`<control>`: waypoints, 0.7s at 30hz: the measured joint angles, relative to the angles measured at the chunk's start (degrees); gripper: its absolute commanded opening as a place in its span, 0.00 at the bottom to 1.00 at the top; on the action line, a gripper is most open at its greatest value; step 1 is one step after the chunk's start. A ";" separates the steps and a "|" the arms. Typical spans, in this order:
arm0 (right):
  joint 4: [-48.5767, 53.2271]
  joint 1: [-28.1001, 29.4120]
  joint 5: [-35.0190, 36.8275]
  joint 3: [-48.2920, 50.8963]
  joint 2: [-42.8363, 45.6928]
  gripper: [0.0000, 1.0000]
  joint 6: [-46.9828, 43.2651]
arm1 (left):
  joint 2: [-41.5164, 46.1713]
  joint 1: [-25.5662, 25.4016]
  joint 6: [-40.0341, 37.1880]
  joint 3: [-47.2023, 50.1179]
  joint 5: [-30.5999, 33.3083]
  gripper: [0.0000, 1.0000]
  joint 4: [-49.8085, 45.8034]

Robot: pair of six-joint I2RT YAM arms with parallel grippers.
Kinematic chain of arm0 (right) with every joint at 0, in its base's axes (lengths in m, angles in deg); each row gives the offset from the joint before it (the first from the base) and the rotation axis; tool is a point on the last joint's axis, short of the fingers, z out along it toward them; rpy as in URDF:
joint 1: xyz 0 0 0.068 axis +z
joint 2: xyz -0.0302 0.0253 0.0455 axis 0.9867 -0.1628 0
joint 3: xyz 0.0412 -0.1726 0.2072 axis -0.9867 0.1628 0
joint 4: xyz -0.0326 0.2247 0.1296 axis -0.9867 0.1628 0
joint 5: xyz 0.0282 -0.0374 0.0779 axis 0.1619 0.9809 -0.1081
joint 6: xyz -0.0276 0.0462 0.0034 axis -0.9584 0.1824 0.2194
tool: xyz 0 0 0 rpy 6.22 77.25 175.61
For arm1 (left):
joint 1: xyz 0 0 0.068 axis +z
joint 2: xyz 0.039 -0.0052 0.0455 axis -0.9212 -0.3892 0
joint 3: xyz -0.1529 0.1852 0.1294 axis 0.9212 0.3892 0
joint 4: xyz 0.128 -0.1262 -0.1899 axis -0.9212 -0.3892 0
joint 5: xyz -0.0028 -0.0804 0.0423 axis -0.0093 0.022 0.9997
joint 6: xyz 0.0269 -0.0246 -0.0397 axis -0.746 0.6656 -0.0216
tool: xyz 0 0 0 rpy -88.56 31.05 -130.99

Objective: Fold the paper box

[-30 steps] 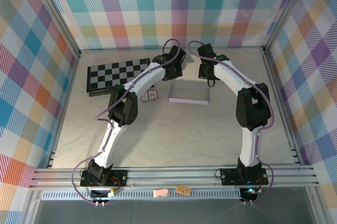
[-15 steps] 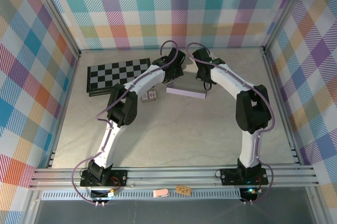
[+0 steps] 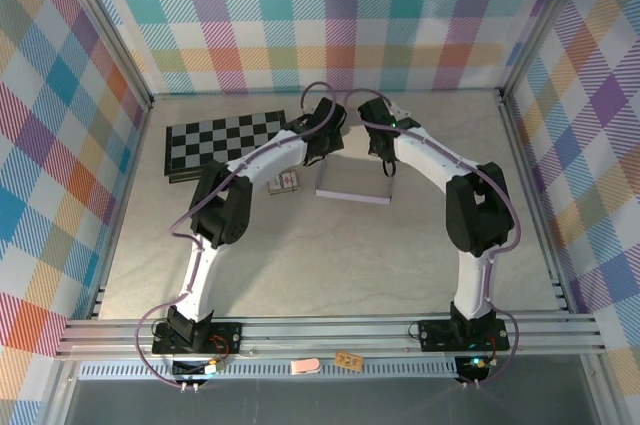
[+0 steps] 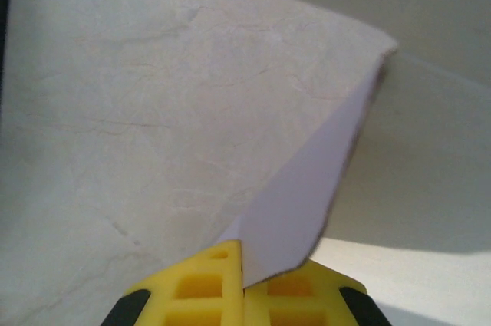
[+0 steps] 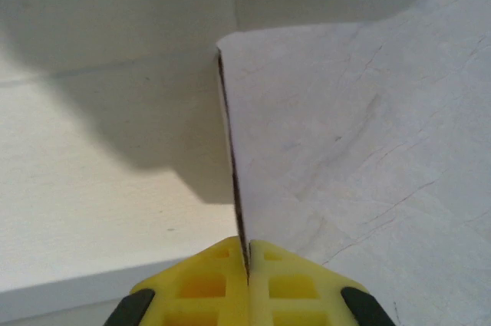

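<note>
The paper box (image 3: 354, 183) lies as a pale lavender shallow rectangle near the back middle of the table. My left gripper (image 3: 322, 150) is shut on a lavender flap (image 4: 307, 188) at the box's back left corner, the card pinched between yellow fingers (image 4: 199, 288). My right gripper (image 3: 386, 155) is shut on the opposite side flap (image 5: 230, 142), seen edge-on and upright between its yellow fingers (image 5: 284, 288). The cream inside of the box (image 5: 92, 211) lies left of that flap.
A black-and-white checkerboard (image 3: 215, 140) lies at the back left. A small patterned card pack (image 3: 285, 183) sits just left of the box. Checkered walls enclose the table; an aluminium rail (image 3: 320, 335) runs along the front edge.
Both grippers have moved slightly left and nearer, carrying the box's end flaps. The box has shifted left and nearer with them.
</note>
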 measured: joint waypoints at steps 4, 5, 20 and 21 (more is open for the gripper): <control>-14.45 0.07 -2.43 13.22 6.16 0.00 -5.62 | 7.32 -0.52 -2.75 16.46 -0.76 0.00 14.51; -16.98 0.07 -2.99 15.41 7.43 0.00 -6.62 | 8.35 -0.52 -3.15 19.23 -0.96 0.00 17.75; -36.46 -0.42 -7.89 29.64 13.62 0.05 -15.93 | 15.93 -2.03 -4.35 39.98 0.44 0.00 42.73; -36.50 -0.42 -7.96 29.97 13.90 0.08 -16.04 | 16.48 -2.54 -4.63 40.74 1.05 0.00 42.91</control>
